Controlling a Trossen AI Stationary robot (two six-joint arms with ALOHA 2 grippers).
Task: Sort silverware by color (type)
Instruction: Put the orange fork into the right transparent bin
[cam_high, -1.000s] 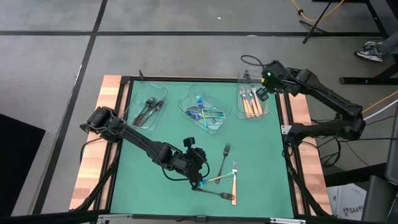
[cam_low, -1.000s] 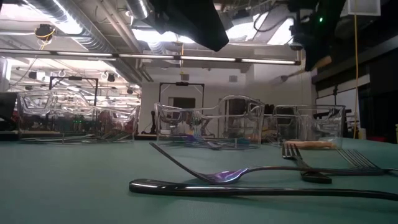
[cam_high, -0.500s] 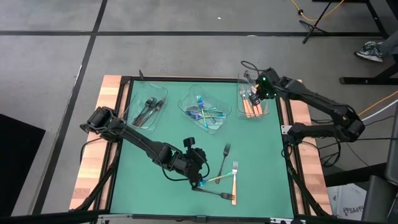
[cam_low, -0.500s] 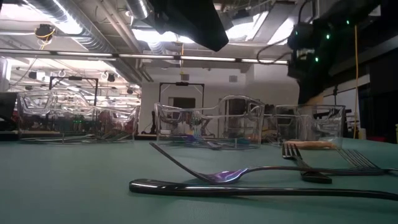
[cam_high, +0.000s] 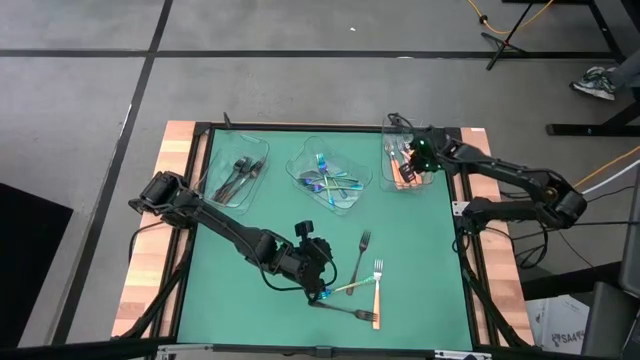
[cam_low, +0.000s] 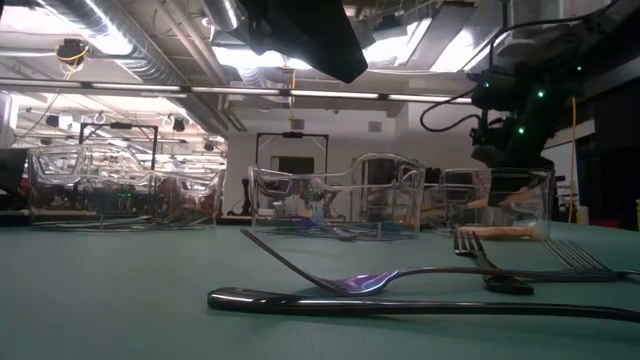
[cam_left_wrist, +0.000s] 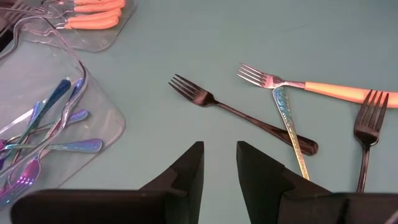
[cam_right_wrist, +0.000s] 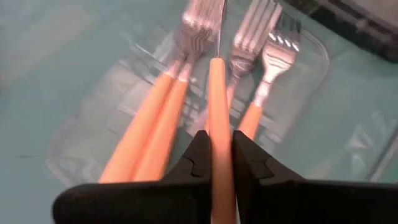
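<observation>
Pinching an orange-handled utensil (cam_right_wrist: 217, 93) between its fingers, the right hand (cam_right_wrist: 216, 163) is held above the right tray (cam_high: 428, 183). The left hand (cam_left_wrist: 219, 163), slightly spread, is held near loose forks (cam_left_wrist: 239, 114).

Grey concrete floor (cam_high: 90, 90) crossed by dark seams lay around the green surface (cam_high: 250, 300) with its wooden edges (cam_high: 140, 280). Overhead, ceiling pipes (cam_low: 120, 35) and long bright lights (cam_low: 110, 40) ran above a dark doorway (cam_low: 292, 160).
</observation>
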